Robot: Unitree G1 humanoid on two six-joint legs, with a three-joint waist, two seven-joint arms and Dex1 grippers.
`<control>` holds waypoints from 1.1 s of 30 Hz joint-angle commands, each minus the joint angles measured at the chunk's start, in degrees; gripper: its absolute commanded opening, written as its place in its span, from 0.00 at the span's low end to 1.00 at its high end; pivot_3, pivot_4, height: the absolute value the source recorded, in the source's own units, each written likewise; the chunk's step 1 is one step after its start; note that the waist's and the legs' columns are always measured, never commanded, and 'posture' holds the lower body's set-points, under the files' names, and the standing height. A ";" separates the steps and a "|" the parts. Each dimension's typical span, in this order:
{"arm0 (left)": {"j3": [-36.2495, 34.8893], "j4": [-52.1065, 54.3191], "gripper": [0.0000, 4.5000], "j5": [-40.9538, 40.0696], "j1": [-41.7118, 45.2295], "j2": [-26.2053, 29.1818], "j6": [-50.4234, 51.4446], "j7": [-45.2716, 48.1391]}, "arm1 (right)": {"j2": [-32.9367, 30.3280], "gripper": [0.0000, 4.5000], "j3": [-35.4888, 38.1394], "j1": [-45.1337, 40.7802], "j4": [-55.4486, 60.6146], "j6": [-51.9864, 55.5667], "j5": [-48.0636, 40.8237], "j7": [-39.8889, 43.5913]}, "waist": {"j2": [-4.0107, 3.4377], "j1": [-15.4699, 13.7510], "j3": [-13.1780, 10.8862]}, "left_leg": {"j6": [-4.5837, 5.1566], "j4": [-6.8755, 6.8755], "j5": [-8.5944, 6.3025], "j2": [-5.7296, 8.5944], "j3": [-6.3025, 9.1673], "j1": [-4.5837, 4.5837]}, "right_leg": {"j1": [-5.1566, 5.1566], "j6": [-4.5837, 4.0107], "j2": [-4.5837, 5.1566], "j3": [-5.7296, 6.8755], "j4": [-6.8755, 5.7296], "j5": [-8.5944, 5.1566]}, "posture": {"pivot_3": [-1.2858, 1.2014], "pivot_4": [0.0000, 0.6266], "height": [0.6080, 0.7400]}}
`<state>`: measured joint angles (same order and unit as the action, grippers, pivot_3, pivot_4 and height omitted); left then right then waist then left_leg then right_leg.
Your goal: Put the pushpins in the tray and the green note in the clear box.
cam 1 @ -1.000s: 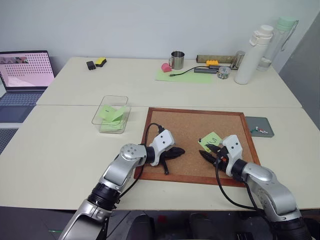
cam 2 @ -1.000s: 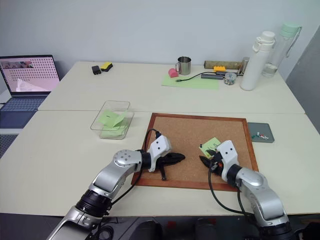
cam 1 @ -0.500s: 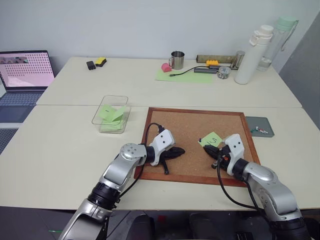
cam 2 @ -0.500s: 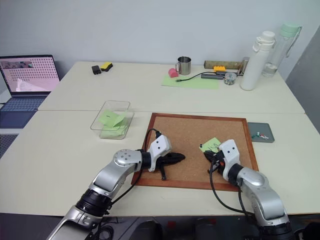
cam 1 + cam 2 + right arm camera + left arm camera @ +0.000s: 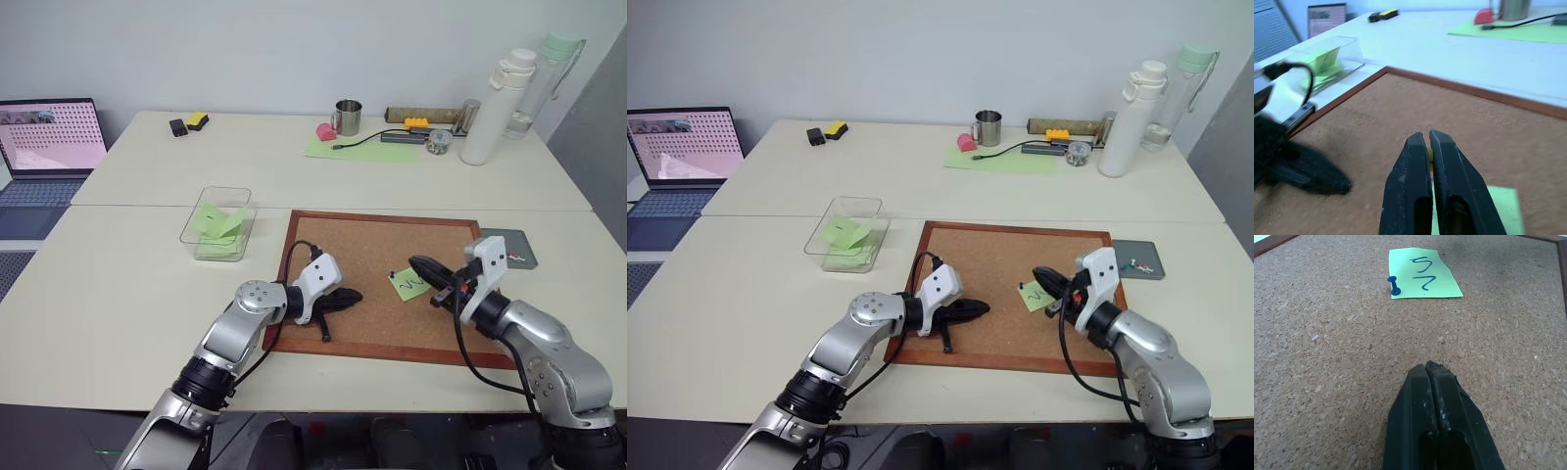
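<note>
The green note [image 5: 1423,273] lies flat on the corkboard [image 5: 372,257], a blue pushpin [image 5: 1395,287] at its edge. Above it the right end effector [image 5: 1428,143] is pinched narrow on something yellow, too hidden to identify. The left end effector [image 5: 1429,372] rests closed, empty. Tiny pins in the tray [image 5: 509,244] are hard to make out; the clear box [image 5: 217,224] holds green notes.

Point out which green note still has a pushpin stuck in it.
The scribbled green note lying flat on the corkboard: a blue pushpin stands at its edge. The other green notes sit loose in the clear box.
</note>
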<state>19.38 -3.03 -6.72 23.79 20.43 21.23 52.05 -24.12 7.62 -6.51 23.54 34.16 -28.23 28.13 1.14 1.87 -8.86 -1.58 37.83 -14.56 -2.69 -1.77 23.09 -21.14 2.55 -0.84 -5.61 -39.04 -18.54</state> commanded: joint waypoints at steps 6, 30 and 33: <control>1.57 -1.88 0.00 1.16 -2.12 1.47 2.03 0.69 | -6.94 0.02 12.48 -11.03 -20.46 -3.92 5.80 -7.74 | -0.01 0.03 0.00 | 0.00 -0.03 0.00 0.01 -0.06 -0.02 | -0.02 0.00 0.01 -0.04 0.01 0.00 | 0.52 0.24 1.00; 1.27 -0.86 0.00 1.11 -2.84 1.62 2.21 -0.10 | -12.25 0.45 12.43 -22.57 -47.16 -12.91 10.15 -0.70 | -0.05 0.21 0.00 | 0.00 -0.09 0.00 -0.02 -0.11 -0.05 | -0.02 -0.03 -0.01 -0.13 0.03 -0.01 | 0.52 0.24 1.00; 1.32 -0.94 0.00 1.10 -2.73 1.59 2.28 -0.05 | -11.74 0.45 12.02 -20.13 -41.20 -11.60 8.19 2.15 | -0.06 0.20 -0.01 | 0.00 -0.09 0.00 -0.02 -0.11 -0.05 | -0.02 -0.03 -0.01 -0.13 0.03 -0.01 | 0.52 0.24 1.00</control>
<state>19.37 -1.77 -6.72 22.87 20.96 21.22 51.83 -35.20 18.93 -27.71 -23.93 22.26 -17.67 27.78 1.08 2.06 -8.86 -1.58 37.74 -14.56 -2.71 -1.87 23.05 -21.16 2.52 -0.85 -5.73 -39.01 -18.56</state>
